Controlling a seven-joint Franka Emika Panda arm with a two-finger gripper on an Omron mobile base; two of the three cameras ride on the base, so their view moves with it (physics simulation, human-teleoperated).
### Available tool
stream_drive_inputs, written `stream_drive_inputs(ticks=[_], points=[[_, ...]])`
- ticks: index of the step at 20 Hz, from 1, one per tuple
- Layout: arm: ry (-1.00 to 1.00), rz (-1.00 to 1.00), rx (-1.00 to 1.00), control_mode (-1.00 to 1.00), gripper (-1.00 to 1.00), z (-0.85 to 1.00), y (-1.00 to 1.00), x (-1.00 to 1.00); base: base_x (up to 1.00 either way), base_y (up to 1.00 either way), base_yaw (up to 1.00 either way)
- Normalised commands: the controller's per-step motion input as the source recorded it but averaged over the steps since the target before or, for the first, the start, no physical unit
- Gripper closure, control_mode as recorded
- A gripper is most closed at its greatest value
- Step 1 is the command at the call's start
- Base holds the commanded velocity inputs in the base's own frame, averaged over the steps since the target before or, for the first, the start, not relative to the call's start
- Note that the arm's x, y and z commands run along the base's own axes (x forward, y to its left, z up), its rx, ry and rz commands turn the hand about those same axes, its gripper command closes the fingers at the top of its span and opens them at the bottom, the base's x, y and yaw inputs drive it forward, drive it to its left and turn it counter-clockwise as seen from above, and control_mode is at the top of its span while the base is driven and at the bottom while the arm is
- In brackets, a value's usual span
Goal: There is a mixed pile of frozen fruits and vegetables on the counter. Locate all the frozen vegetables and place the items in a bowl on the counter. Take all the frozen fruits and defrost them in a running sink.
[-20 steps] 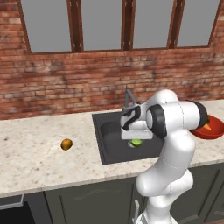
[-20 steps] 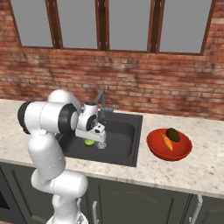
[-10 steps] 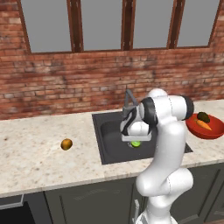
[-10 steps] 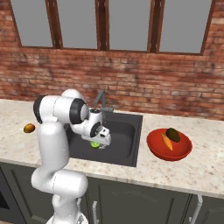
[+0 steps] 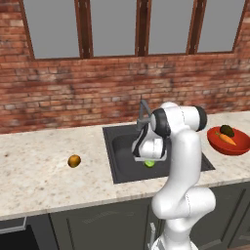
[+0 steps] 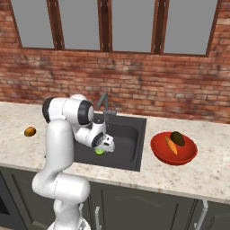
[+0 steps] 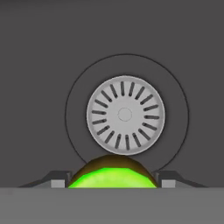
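Gripper (image 7: 113,183) low in the frame of the hand view, jaws part-way apart and closed on the halved kiwi, one fingertip (image 7: 59,181) against each flank. Directly beyond it, centre frame, the round metal drain (image 7: 125,115) of the sink (image 5: 122,146).

Kiwi judged small, hard, rounded and probably slick when frozen; best held across its widest middle, as it is now, since an off-centre pinch could squirt it out.

Left of frame in the left base view: orange-brown ball (image 5: 74,160) alone on the counter (image 5: 39,171), well apart from the sink. Right edge: red bowl (image 5: 229,144) holding carrot (image 5: 226,138) and dark ball (image 5: 226,130).
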Motion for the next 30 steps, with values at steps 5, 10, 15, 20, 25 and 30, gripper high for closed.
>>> stream_drive_inputs(ticks=[5, 10, 15, 20, 25, 30], points=[[-0.02, 0.0, 0.03, -1.0, -1.0, -0.17, 0.0, 0.0, 0.0, 0.0, 0.0], [-0.02, 0.0, 0.04, -1.0, -1.0, -0.11, -0.01, 0.0, 0.0, 0.0, 0.0], [0.0, 0.0, -0.02, -1.0, -1.0, 0.48, 0.0, -0.02, 0.0, 0.0, 0.0], [-0.05, 0.0, 0.0, -1.0, -1.0, 0.98, 0.14, -0.05, 0.0, 0.0, 0.0], [-0.04, 0.0, 0.0, -1.0, -1.0, 0.99, 0.19, 0.0, 0.0, 0.0, 0.0], [0.0, 0.0, -0.01, -1.0, -1.0, 0.94, 0.16, 0.0, 0.0, 0.0, 0.0]])
